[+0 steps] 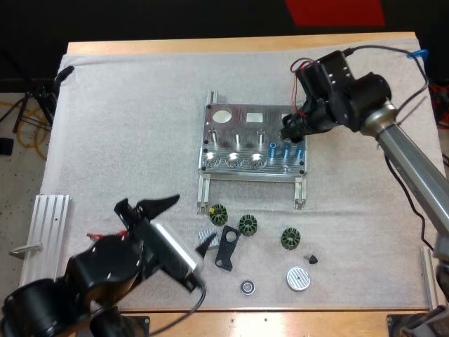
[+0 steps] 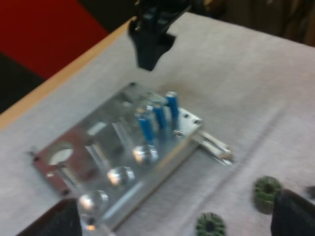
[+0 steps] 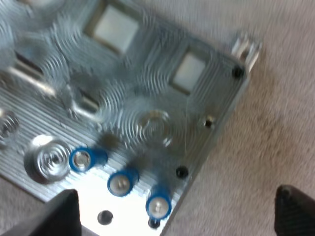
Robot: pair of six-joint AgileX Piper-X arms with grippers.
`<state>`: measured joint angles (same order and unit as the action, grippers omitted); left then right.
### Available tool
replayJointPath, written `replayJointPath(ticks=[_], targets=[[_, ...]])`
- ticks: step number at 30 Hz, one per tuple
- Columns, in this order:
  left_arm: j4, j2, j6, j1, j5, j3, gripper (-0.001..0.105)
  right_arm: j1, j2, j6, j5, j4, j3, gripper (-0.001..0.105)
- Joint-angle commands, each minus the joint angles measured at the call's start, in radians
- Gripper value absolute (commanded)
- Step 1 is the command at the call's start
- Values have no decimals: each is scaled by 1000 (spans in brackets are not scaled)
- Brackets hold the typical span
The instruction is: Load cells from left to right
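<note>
Metal fixture [image 1: 275, 125] holding three blue cylinders [image 1: 286, 152] upright, right pincer [image 1: 291, 132] released above, left pincer [image 1: 147, 205] released

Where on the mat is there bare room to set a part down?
Bare mat lies left of the metal fixture, and to its right, beyond the silver cap. Crowded in front of the fixture: small dark parts, with my left tool beside them.

Three blue cylinders [image 3: 122, 183] stand in a row near a corner of the metal fixture [image 3: 147, 73] on the white mat [image 3: 275, 123]. The right gripper [image 3: 177, 216] hangs over them, fingers [image 3: 59, 214] apart.
</note>
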<state>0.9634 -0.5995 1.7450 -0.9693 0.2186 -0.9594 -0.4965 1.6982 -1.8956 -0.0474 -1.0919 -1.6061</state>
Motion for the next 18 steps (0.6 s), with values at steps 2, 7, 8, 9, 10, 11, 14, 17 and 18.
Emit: replayJointPath(ticks=[2,7,8,9,10,11,14,17,18], targets=[[-41,-37,-52,63,20,-3,76,5,-42,-8,7,62,22,77],[-169,-131,-157,264,-25,-3,76,5,-90,-8,7,160,78,77],[-211,-156,-180,324,-68,-3,76,5,-101,-8,7,183,96,77],[-244,-175,-191,374,-118,-3,76,8,-109,-8,7,201,112,77],[-268,-185,-201,414,-145,-3,76,11,-114,-8,7,212,123,77],[-294,-203,-209,462,-187,-3,76,18,-120,-8,7,221,134,77],[-341,-244,-210,579,-274,-3,76,62,-130,-8,7,222,147,77],[-356,-266,-210,678,-287,-3,76,127,-140,-8,7,222,147,77],[-357,-268,-212,689,-292,-3,76,141,-144,-8,7,222,147,77]])
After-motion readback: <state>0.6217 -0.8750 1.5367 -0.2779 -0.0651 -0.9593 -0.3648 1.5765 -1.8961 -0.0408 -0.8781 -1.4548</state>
